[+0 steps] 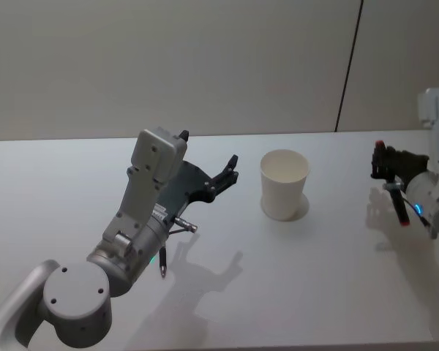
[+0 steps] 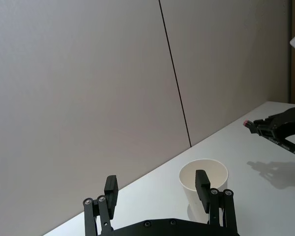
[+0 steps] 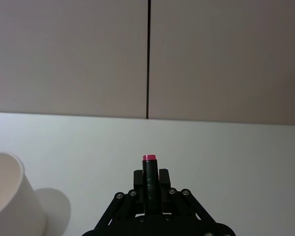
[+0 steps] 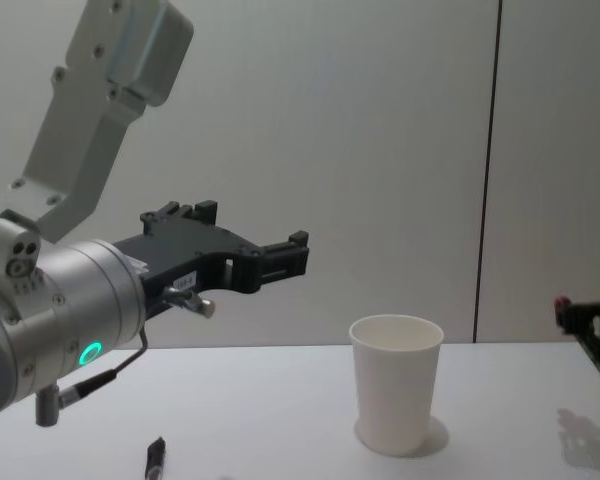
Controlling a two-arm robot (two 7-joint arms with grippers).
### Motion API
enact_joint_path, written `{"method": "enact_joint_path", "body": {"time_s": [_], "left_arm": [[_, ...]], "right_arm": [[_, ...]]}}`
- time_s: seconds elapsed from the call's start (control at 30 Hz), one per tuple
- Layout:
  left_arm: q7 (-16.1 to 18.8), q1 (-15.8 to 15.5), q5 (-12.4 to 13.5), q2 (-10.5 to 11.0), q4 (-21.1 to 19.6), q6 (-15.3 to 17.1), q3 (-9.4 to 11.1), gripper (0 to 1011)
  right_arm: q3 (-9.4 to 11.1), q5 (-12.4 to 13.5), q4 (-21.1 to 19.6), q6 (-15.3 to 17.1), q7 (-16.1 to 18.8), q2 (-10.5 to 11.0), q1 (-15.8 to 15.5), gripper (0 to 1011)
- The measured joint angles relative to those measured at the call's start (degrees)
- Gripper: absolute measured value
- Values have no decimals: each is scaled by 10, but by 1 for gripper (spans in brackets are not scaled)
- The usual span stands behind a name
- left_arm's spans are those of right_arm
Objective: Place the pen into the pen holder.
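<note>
Left end effector (image 2: 156,183): raised above the bench (image 1: 314,292) left of centre, fingers spread wide and holding nothing, aimed toward the pen holder. Pen holder (image 1: 284,183): white paper cup, upright near the middle of the bench, mouth open upward. Right end effector (image 3: 150,178): off to the cup's right and well apart from it, closed around the dark pen (image 3: 148,162), whose long axis runs across the fingers, steeply tilted, a red end pointing up.

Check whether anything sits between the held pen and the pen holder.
Nothing visible. The right gripper holds the pen right of the pen holder, only table between them; the open left gripper hovers left of it.
</note>
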Motion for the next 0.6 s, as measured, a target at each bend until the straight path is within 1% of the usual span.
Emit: {"method": "enact_joint_path", "body": {"time_s": [0.2, 0.33, 0.43, 0.47, 0.53, 0.57, 0.6], "left_arm": [[0, 0, 0, 0, 0, 0, 0, 1000], [0, 0, 0, 0, 0, 0, 0, 1000], [0, 0, 0, 0, 0, 0, 0, 1000], [0, 0, 0, 0, 0, 0, 0, 1000], [0, 0, 0, 0, 0, 0, 0, 1000], [0, 0, 0, 0, 0, 0, 0, 1000], [0, 0, 0, 0, 0, 0, 0, 1000]], "right_arm": [[-4, 4, -22, -41, 4, -2, -11, 175], [-8, 8, -38, -77, 9, -5, -18, 175], [-11, 10, -44, -96, 12, -7, -21, 175], [-13, 11, -48, -109, 13, -9, -23, 175], [-15, 13, -51, -121, 15, -10, -25, 175], [-17, 14, -54, -136, 18, -12, -26, 175], [-18, 14, -55, -143, 19, -13, -27, 175]]}}
